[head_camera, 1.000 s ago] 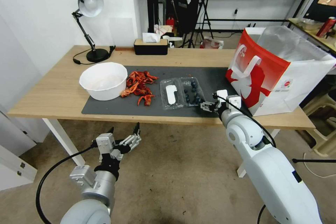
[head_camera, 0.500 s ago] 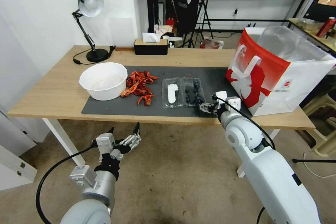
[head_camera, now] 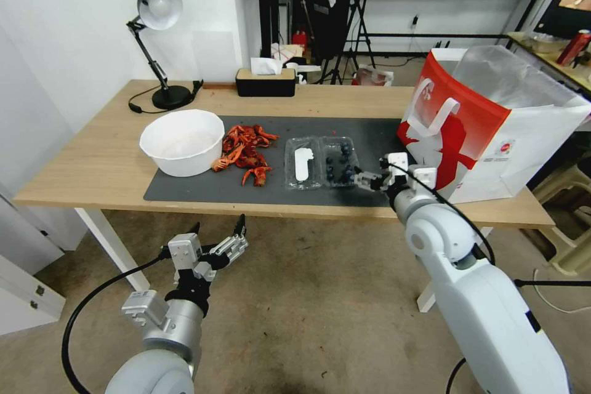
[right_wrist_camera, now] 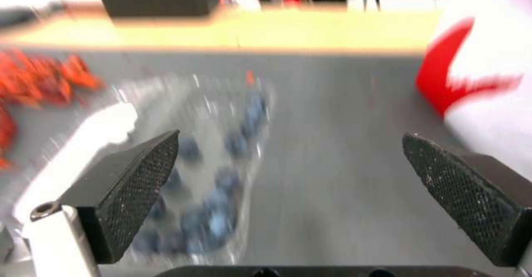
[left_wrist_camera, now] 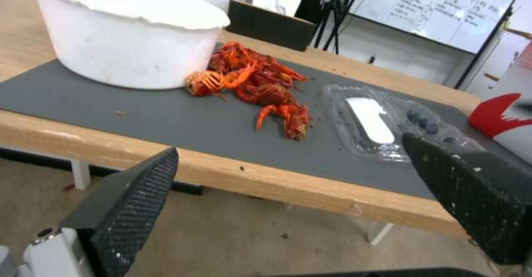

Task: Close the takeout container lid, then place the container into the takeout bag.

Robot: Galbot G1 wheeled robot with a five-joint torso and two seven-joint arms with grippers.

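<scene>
The clear clamshell container (head_camera: 340, 162) lies open on the dark mat, blueberries in its right half. Its lid (head_camera: 302, 164), with a white label, lies flat to the left; the lid (left_wrist_camera: 368, 121) also appears in the left wrist view. My right gripper (head_camera: 363, 180) is open just right of the container's near corner, low over the mat. In the right wrist view the blueberries (right_wrist_camera: 222, 164) lie past the left finger (right_wrist_camera: 133, 189). The red-and-white takeout bag (head_camera: 486, 123) stands open at the table's right end. My left gripper (head_camera: 218, 237) is held open in front of the table's front edge.
A white bowl (head_camera: 182, 141) and a pile of red crayfish shells (head_camera: 246, 151) sit left of the container on the mat (head_camera: 203, 188). A black tissue box (head_camera: 265, 82) and a desk lamp (head_camera: 157, 43) stand at the back.
My right gripper has risen, beside the container's right near corner. The container has moved slightly right. The left arm has not moved.
</scene>
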